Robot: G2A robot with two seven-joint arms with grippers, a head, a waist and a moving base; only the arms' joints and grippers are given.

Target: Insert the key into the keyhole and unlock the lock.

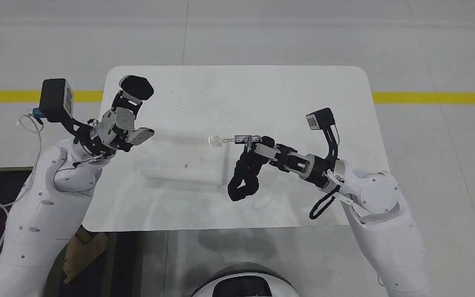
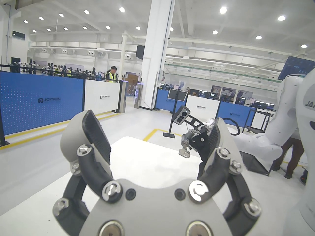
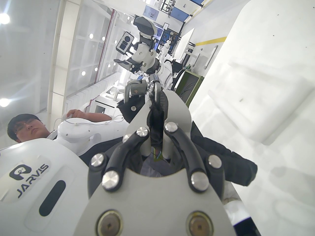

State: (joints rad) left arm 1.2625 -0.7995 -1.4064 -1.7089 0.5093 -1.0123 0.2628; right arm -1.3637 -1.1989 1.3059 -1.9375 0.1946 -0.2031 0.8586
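Top view: key (image 1: 216, 140) small, unclear whether seated in lock (image 1: 243, 139). Lock over worktop (image 1: 297, 89) centre, long axis left-right, key end leftward; black cable (image 1: 239, 182) loops nearward. Right tool (image 1: 254, 143) clamped on lock. Left tool (image 1: 139, 111) at left edge, spread wide, empty.
Left wrist view: key (image 2: 184, 152) hangs below lock (image 2: 187, 138).
Right wrist view: jaws pinch black cable (image 3: 155, 119).
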